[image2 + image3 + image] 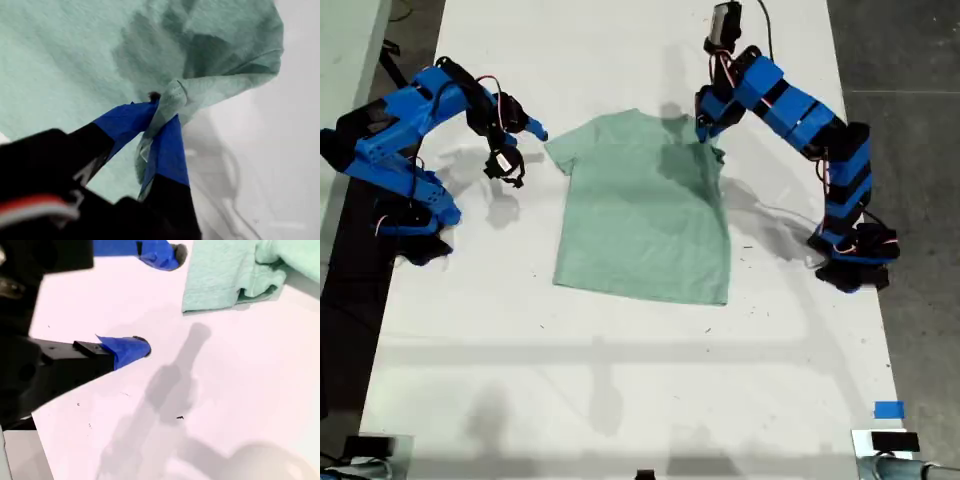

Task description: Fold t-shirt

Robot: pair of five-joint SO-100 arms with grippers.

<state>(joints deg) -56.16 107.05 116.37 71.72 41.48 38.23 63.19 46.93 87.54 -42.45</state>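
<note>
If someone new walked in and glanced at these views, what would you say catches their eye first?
Probably the t-shirt, pale mint green, spread in the middle of the white table. Next, my first end effector, on the exterior view's right, pinching a bunch of cloth at the shirt's edge. My second end effector hangs open above bare table just off the sleeve on the exterior view's left.

The exterior view looks straight down on the white bench [620, 400]; both wrist views sit close, sharing the pale mint-green cloth t-shirt [640, 215].

The t-shirt [75, 55] runs off the first wrist view's edges; its pinched sleeve fold hides behind my first gripper [162, 122].
</note>
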